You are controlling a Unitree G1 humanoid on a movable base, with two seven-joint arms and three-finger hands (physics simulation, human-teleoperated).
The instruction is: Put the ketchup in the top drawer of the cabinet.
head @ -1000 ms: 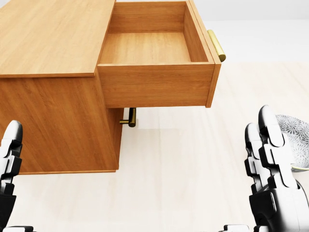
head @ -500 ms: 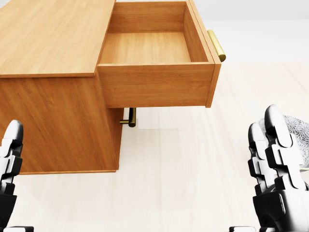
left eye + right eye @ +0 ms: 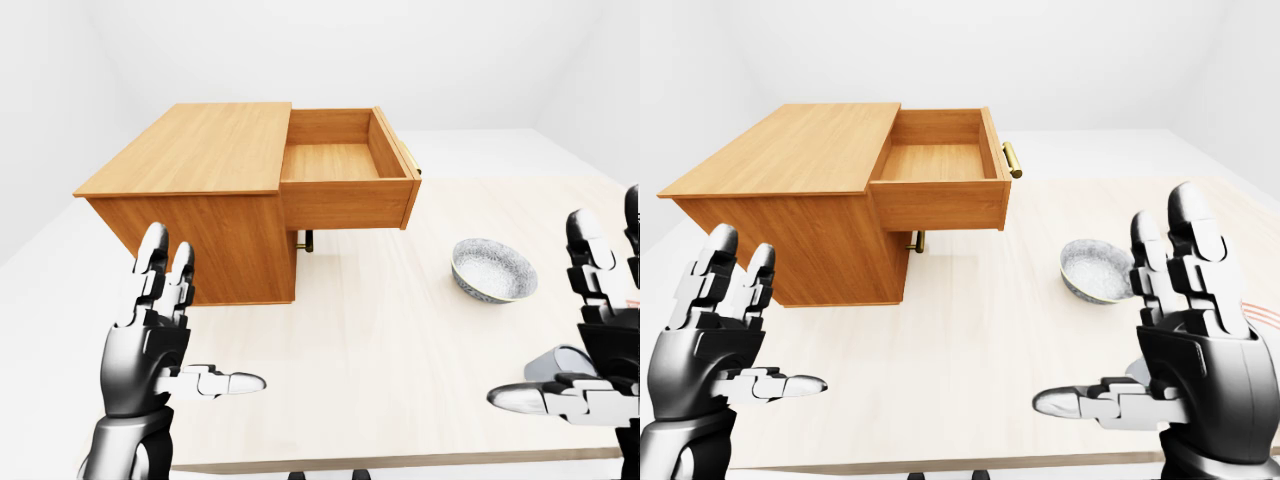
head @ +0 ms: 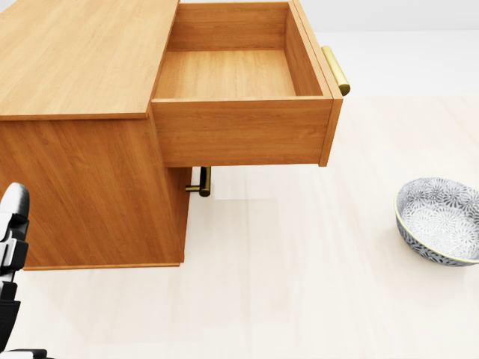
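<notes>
The wooden cabinet [image 3: 200,150] stands at the left of the table, and its top drawer [image 4: 228,75] is pulled out, open and empty. A brass handle [image 4: 336,69] runs along the drawer's face. No ketchup shows clearly in any view. My left hand [image 3: 200,310] is raised at the lower left with fingers spread, holding nothing. My right hand [image 3: 1110,310] stands open at the lower right, also empty, below the bowl. In the head view only a left fingertip [image 4: 13,217] shows at the left edge.
A grey patterned bowl [image 4: 440,221] sits on the light table to the right of the cabinet. A small grey thing [image 3: 560,358] lies partly hidden behind my right hand. The lower drawer's handle [image 4: 202,182] shows under the open drawer. The table's near edge [image 3: 400,462] runs along the bottom.
My right hand has dropped out of the head view at the lower right, uncovering the bowl. The left hand has drifted slightly left. Cabinet and drawer have not moved.
</notes>
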